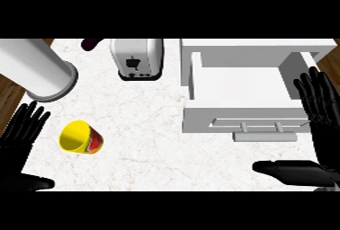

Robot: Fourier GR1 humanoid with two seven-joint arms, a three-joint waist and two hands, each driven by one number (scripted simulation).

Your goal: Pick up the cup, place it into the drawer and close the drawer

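A: The cup (82, 138) is standing upright on the counter (153, 134). I see its yellow inside, and its mouth points up.

B: Is the left robot hand holding it?

A: No. The cup sits just to the right of that robot hand, close but not touching. The fingers are straight and spread apart, pointing up the view. Nothing is in them.

B: And your right robot hand?

A: The right robot hand (322, 130) is over at the right edge of the view. Its fingers are straight and apart too, and its thumb sticks out to the left, low down. It holds nothing. The cup is far to its left.

B: Where is the drawer?

A: The drawer (242, 90) is white and pulled open, just left of my right robot hand. The fingers lie along the drawer's right side. I can't tell if they touch it. The handle (262, 128) on the drawer's front is just above the thumb.

B: Anything else up there?

A: A toaster (136, 58) stands well above the cup, between my two robot hands. A big white roll (36, 67) lies above my left robot hand. A small dark purple thing (91, 43) peeks in at the top, left of the toaster. I can't tell what it is.
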